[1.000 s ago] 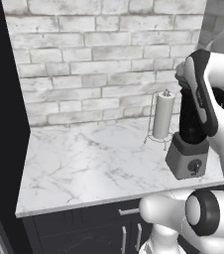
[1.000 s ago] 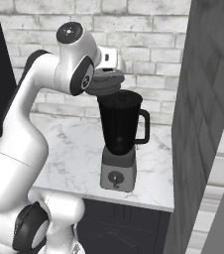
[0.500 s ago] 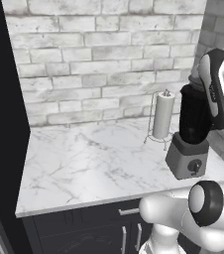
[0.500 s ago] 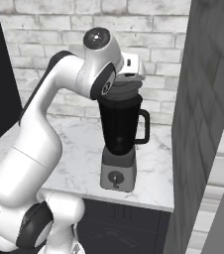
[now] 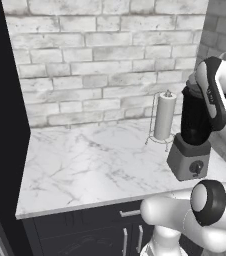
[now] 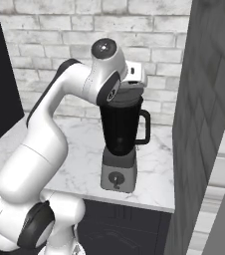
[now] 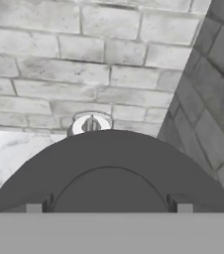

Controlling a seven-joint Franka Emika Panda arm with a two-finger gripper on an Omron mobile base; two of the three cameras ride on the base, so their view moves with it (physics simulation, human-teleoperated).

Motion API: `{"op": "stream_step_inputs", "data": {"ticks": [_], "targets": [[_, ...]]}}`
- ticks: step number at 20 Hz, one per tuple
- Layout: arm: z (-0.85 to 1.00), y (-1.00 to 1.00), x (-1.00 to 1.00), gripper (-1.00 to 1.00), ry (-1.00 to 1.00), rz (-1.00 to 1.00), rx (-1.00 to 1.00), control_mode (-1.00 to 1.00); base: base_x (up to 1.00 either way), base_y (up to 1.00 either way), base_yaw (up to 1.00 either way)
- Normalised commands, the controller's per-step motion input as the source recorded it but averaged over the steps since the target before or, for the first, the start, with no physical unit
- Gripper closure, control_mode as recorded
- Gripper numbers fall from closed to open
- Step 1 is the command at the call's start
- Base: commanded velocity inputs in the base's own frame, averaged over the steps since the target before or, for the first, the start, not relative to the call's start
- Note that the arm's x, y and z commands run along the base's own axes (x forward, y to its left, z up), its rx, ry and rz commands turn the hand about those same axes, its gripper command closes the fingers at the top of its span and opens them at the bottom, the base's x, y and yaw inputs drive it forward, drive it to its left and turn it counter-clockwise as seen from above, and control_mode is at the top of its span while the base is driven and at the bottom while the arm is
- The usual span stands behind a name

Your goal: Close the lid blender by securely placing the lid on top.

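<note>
- Lid (image 6: 126, 93) at mid-frame in right base view, on/just over blender (image 6: 121, 144) jar mouth; contact unclear.
- Hand view: lid (image 7: 109, 173) across lower frame, pincer (image 7: 109, 207) tips at its sides, looks clamped on it.
- Blender on tabletop (image 5: 95, 165), towel roll (image 5: 164, 117) just left.

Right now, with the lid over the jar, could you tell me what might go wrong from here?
1. The lid sits at the blender mouth, but whether it is seated flat cannot be told; if it is released askew, it may slide off.
2. The gripper fingers are mostly hidden, so the hold on the lid is uncertain.
3. The paper-towel roll stands close beside the blender; a wide withdrawal could knock it.
</note>
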Motion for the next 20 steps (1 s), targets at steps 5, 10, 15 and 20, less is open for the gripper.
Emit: {"op": "stream_step_inputs", "data": {"ticks": [5,10,15,20], "targets": [[-0.28,0.0,0.14,1.0,-0.01,0.0,0.0,-1.0,0.0,0.0,0.0],[-0.18,0.0,0.29,1.0,0.0,0.0,0.0,-1.0,0.0,0.0,0.0],[-0.04,0.0,0.03,1.0,0.06,0.0,0.01,-1.0,0.0,0.0,0.0],[-0.03,0.0,0.0,1.0,0.12,0.0,0.03,-1.0,0.0,0.0,0.0]]}}
